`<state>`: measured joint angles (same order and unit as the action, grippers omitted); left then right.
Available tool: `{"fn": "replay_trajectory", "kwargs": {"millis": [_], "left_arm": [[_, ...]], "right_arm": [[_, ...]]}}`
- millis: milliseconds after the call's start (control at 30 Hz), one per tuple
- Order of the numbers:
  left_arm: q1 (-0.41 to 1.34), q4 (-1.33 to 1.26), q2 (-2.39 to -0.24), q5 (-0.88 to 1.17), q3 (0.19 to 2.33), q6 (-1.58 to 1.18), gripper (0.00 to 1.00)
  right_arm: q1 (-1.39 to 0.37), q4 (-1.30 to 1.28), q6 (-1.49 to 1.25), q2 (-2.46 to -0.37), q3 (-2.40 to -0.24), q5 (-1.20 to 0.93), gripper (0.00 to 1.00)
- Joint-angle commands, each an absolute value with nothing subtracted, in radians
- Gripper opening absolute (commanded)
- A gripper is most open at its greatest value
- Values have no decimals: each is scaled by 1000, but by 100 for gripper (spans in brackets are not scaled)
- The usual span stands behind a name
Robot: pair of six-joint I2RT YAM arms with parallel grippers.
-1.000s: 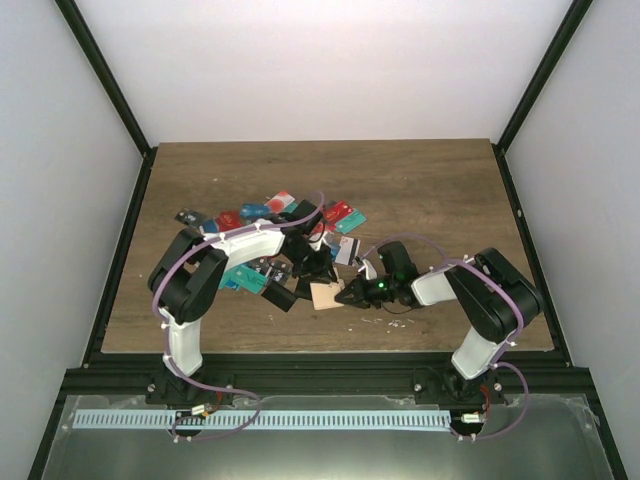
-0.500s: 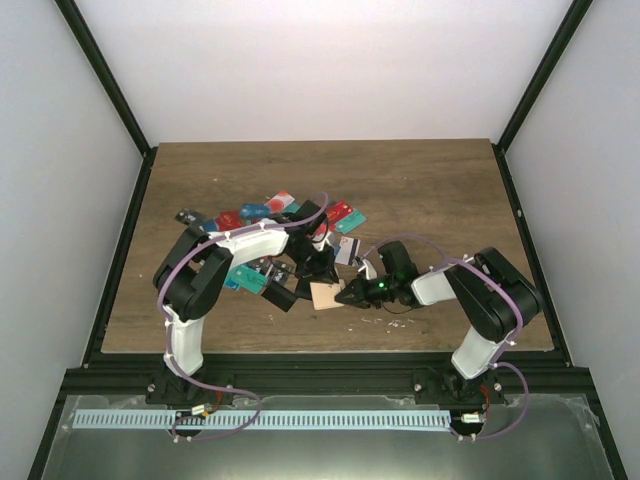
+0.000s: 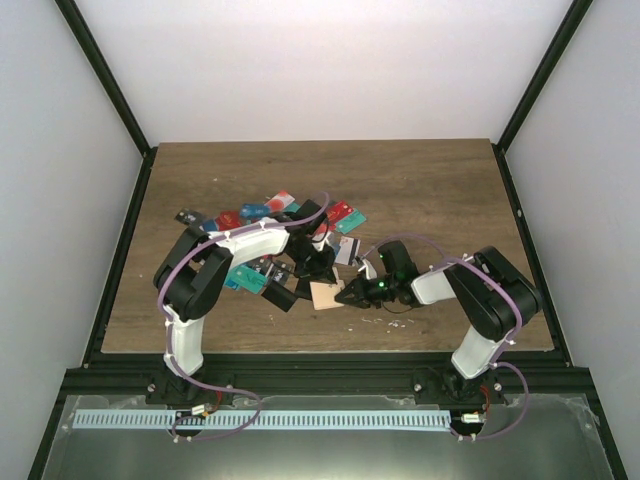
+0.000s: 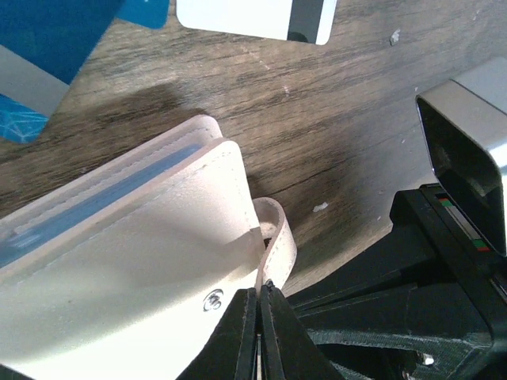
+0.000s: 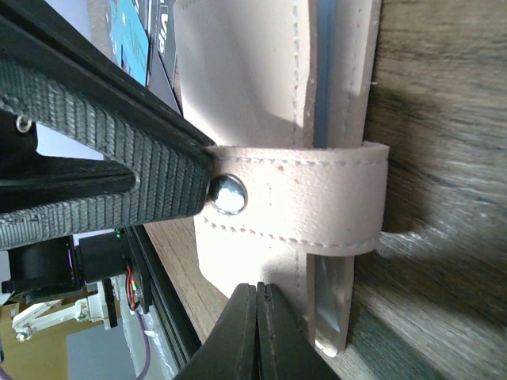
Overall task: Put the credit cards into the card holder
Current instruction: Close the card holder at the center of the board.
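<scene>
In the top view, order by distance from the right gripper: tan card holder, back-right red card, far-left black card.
1. Tan leather card holder, at the right gripper's tips.
2. Red plastic card, farther back.
3. Black plastic card, at the far left.

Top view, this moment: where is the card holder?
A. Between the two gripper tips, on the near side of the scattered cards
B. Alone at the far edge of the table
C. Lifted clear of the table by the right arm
A: the card holder lies with the left gripper and the right gripper both at it, on the near side of the scattered credit cards.
</scene>
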<state>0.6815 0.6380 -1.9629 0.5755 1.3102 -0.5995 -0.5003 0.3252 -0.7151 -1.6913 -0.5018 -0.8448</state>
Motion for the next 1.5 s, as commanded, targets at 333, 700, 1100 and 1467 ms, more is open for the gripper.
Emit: {"fn": "replay_trajectory", "kwargs": {"millis": [333,700,1100,1467], "left_arm": [[687,737,-1977,499,1349,-545,4],[686,753,-1981,466,1353,-531,4],[686,762,-1992,466,1340,-528,4],[700,780,-2016,466,1322,-509,4]], "right_arm": [[-492,200,-690,-1758,-515,-704,1],[-491,186,-689,-1762,-516,-693,1],[-489,182,-685,-1772,-523,-695,1],[-482,183,-681,-1779,-526,-698,1]]}}
